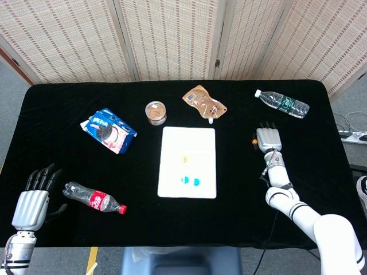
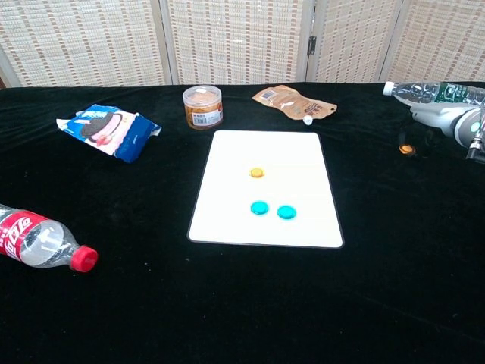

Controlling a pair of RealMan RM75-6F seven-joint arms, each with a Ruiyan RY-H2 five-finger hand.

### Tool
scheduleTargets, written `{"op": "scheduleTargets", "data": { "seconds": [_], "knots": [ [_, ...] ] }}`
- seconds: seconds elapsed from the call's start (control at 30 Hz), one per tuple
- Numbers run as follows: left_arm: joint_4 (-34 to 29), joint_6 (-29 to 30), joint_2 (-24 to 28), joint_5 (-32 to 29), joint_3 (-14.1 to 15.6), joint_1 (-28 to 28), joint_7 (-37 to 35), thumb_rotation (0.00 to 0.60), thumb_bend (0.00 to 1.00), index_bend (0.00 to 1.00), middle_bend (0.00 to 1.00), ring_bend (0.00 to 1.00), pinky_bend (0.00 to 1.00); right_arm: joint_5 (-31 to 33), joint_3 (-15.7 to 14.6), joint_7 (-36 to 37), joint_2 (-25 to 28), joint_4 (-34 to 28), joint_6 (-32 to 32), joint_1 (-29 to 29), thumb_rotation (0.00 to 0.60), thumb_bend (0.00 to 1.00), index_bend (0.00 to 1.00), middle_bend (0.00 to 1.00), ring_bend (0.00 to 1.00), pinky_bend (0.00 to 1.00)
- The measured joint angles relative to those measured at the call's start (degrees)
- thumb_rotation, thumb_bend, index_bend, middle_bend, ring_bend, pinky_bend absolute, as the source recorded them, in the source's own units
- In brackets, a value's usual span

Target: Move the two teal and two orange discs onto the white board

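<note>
A black-clothed tabletop [image 1: 69, 109] stands before woven screens [image 1: 172, 40]. The right robot hand [image 1: 267, 139], fingers half curled, closes on the loose orange disc [image 2: 407, 149]; left of it, the white board [image 1: 187, 162] carries three discs. The left robot hand [image 1: 33, 199] rests released.

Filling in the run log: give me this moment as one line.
board: two teal discs, one orange disc | last orange disc: on cloth, by right hand | left hand: idle, open
</note>
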Motion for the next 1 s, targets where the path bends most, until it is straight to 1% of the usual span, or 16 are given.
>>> {"op": "scheduleTargets", "data": {
  "seconds": [0.13, 0.23, 0.33, 0.5, 0.57, 0.67, 0.8, 1.0],
  "knots": [
    [-0.06, -0.03, -0.04, 0.24, -0.03, -0.13, -0.03, 0.6, 0.25, 0.14, 0.04, 0.06, 0.0, -1.58, 0.02, 0.58, 1.97, -3.49, 1.83, -0.77, 0.6, 0.45, 0.48, 0.17, 0.0, 0.0],
    [-0.16, 0.05, 0.04, 0.31, -0.1, -0.17, 0.02, 0.6, 0.25, 0.14, 0.04, 0.06, 0.0, -3.15, -0.06, 0.91, 3.8, -7.34, 3.55, -1.36, 0.6, 0.45, 0.48, 0.17, 0.0, 0.0],
    [-0.27, 0.11, 0.09, 0.35, -0.13, -0.19, 0.08, 0.6, 0.25, 0.14, 0.04, 0.06, 0.0, -5.24, -0.29, 1.05, 5.98, -12.71, 5.59, -1.88, 0.6, 0.45, 0.48, 0.17, 0.0, 0.0],
    [-0.38, 0.2, -0.02, 0.62, -0.01, -0.19, 0.17, 0.6, 0.25, 0.14, 0.04, 0.06, 0.0, -9.03, -0.76, 0.53, 9.76, -24.45, 8.99, -2.33, 0.6, 0.45, 0.48, 0.16, 0.0, 0.0],
    [-0.39, 0.34, -0.03, 0.68, 0.03, -0.11, 0.15, 0.6, 0.25, 0.14, 0.04, 0.06, 0.0, -10.31, -0.99, -0.13, 10.91, -29.2, 9.98, -2.19, 0.6, 0.45, 0.48, 0.16, 0.0, 0.0],
    [-0.38, 0.55, 0.03, 0.71, 0.1, 0.06, 0.03, 0.6, 0.25, 0.14, 0.04, 0.06, 0.0, -11.41, -1.28, -2.06, 11.54, -34.08, 10.89, -1.23, 0.6, 0.45, 0.48, 0.16, 0.0, 0.0],
    [-0.24, 0.8, 0.11, 0.63, 0.21, 0.35, -0.16, 0.6, 0.25, 0.14, 0.04, 0.06, 0.0, -10.98, -1.44, -4.61, 9.91, -35.23, 10.97, 1.15, 0.6, 0.45, 0.48, 0.16, 0.0, 0.0],
    [0.16, 0.8, 0.01, 0.38, 0.33, 0.56, -0.47, 0.6, 0.25, 0.14, 0.04, 0.06, 0.0, -8.57, -1.76, -7.86, 5.57, -33.37, 10.16, 4.35, 0.6, 0.45, 0.48, 0.16, 0.0, 0.0]
  ]
}}
